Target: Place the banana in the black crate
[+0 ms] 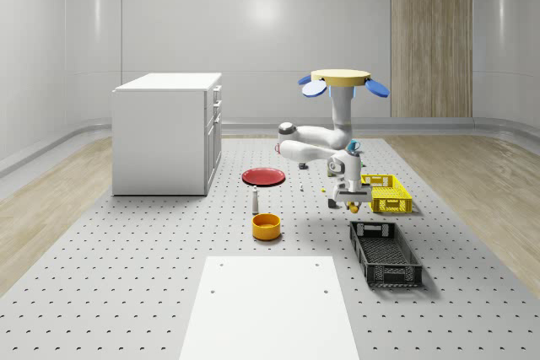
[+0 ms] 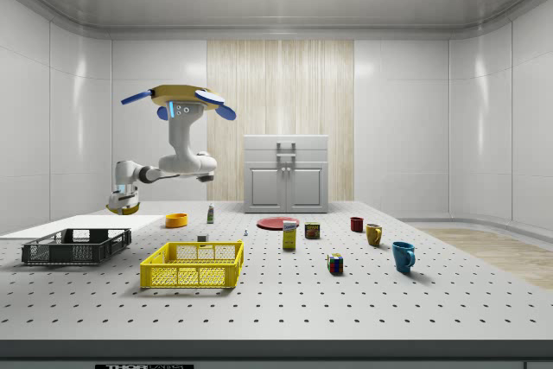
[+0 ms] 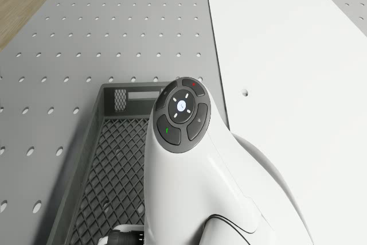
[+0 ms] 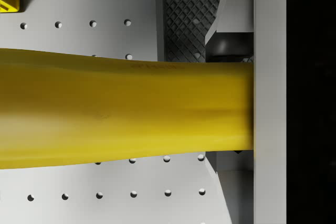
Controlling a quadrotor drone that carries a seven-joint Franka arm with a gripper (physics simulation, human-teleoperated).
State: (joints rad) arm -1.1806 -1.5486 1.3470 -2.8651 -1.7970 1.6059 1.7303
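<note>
drone hovering, end effector clamped, arm bent down.

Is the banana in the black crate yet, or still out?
Out. The banana is held in the end effector, in the air above the table beside the black crate.

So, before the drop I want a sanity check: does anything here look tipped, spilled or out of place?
Nothing stands out. The yellow banana sits in the gripper, above the table beside the black mesh crate, drone hovering; nothing looks spilled.
</note>
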